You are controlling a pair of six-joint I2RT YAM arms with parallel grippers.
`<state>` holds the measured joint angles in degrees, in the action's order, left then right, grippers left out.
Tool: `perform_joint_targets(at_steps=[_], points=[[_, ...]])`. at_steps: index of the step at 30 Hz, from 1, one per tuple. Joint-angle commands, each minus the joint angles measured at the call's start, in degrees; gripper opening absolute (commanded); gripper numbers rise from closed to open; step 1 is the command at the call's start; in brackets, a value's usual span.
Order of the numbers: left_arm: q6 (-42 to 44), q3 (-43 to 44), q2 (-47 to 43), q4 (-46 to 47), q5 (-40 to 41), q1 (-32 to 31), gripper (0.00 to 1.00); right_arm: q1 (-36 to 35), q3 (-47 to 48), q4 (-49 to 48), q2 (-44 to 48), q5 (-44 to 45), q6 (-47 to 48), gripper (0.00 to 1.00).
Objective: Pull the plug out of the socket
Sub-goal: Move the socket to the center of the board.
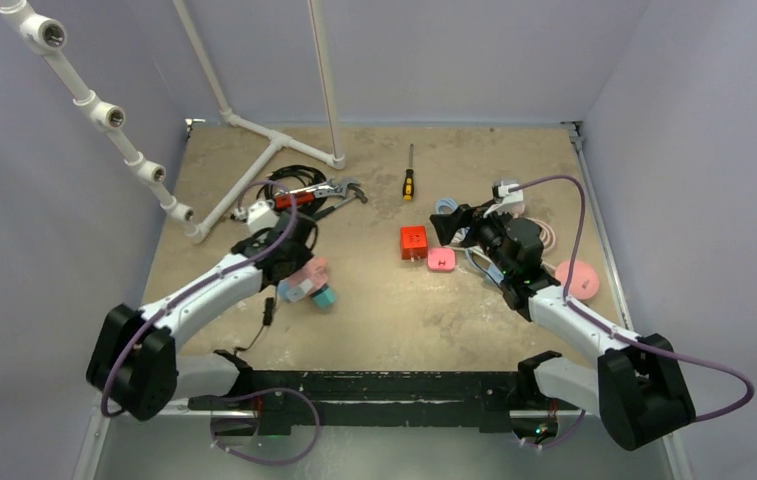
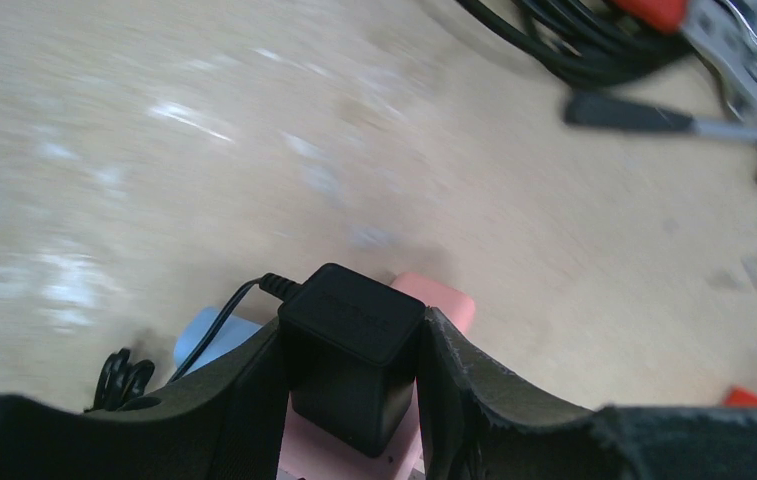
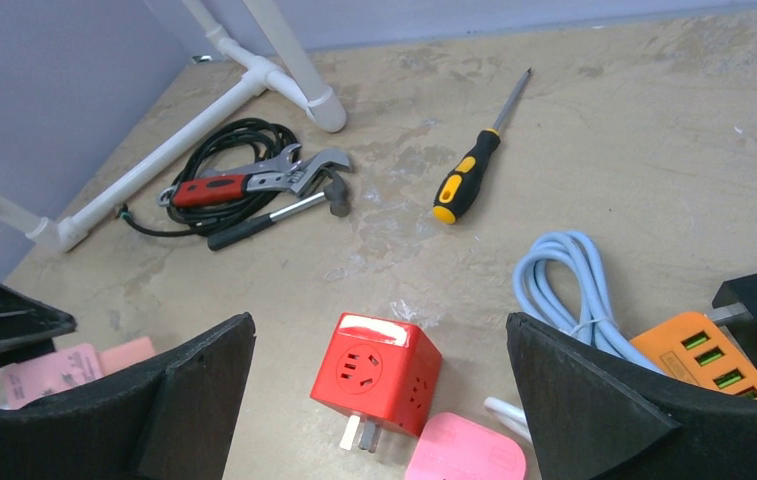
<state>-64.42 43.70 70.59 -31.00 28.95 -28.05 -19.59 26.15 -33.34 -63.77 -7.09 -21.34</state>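
In the left wrist view my left gripper (image 2: 354,385) is shut on a black plug (image 2: 352,345), a square adapter with a thin black cord. The plug sits in a pink socket block (image 2: 438,300) with a light blue part (image 2: 212,335) beside it. From above, the left gripper (image 1: 294,262) is over the pink and blue socket (image 1: 310,282) at mid-left. My right gripper (image 3: 379,400) is open and empty, hovering above a red cube socket (image 3: 374,375); from above it (image 1: 464,226) is right of that cube (image 1: 414,242).
A pink adapter (image 3: 466,452), a coiled light blue cable (image 3: 566,285) and an orange USB hub (image 3: 704,350) lie near the right gripper. A screwdriver (image 1: 408,172), wrench (image 1: 304,196), hammer and black cable lie at the back. White pipe frame (image 1: 254,165) at back left.
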Motion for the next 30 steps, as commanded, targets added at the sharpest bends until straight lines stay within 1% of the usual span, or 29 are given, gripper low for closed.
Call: perform_joint_targets(at_steps=[1,3,6,7,8,9,11,14,15,18,19,22,24,30], points=[[-7.41,5.48,8.46,0.75,2.02,-9.32,0.14,-0.1,2.4,-0.26,-0.16,-0.38,1.12,0.98],[-7.99,6.94,11.41,1.69,2.42,-12.46,0.14,-0.14,2.34,-0.22,-0.2,-0.41,1.13,0.98],[-8.22,8.43,15.32,1.82,2.68,-14.58,0.17,-0.14,2.32,-0.27,-0.22,-0.53,1.13,0.98],[-8.43,8.52,16.09,1.78,3.09,-15.18,0.22,-0.09,2.25,-0.38,-0.22,-0.74,1.08,0.98],[-8.92,8.42,16.56,1.81,3.22,-15.69,0.31,-0.11,2.24,-0.47,-0.28,-0.99,1.12,0.98],[-8.68,8.15,16.86,2.4,3.07,-16.04,0.38,-0.13,2.17,-0.51,-0.22,-1.21,1.13,0.98],[-6.99,8.31,17.19,3.79,2.14,-16.36,0.55,-0.12,2.07,-0.79,-0.15,-1.74,1.13,0.98],[-2.85,9.69,16.82,4.07,2.06,-16.81,0.73,-0.16,1.63,-1.51,0.04,-2.98,0.97,0.98],[-1.19,10.04,16.35,3.98,2.4,-16.9,0.78,-0.11,1.56,-1.89,0.0,-3.92,0.97,0.98],[4.35,10.95,14.32,3.58,3.32,-16.9,0.97,-0.14,1.36,-2.97,-0.21,-6.53,0.82,0.98],[5.86,11.17,13.67,2.85,3.77,-16.9,0.99,-0.12,1.24,-3.27,-0.28,-7.24,0.72,0.98],[11.06,11.38,10.88,1.75,4.79,-16.91,0.99,-0.12,0.96,-4.41,-0.54,-9.08,0.15,0.99],[15.17,11.23,8.5,2.11,4.09,-16.93,0.99,-0.23,0.8,-5.12,-0.9,-10.26,-0.36,0.99],[32.03,9.91,1.43,7.82,-3.74,-16.81,0.99,-2.39,1.1,-8.21,-3.99,-14.56,-0.16,0.99]])
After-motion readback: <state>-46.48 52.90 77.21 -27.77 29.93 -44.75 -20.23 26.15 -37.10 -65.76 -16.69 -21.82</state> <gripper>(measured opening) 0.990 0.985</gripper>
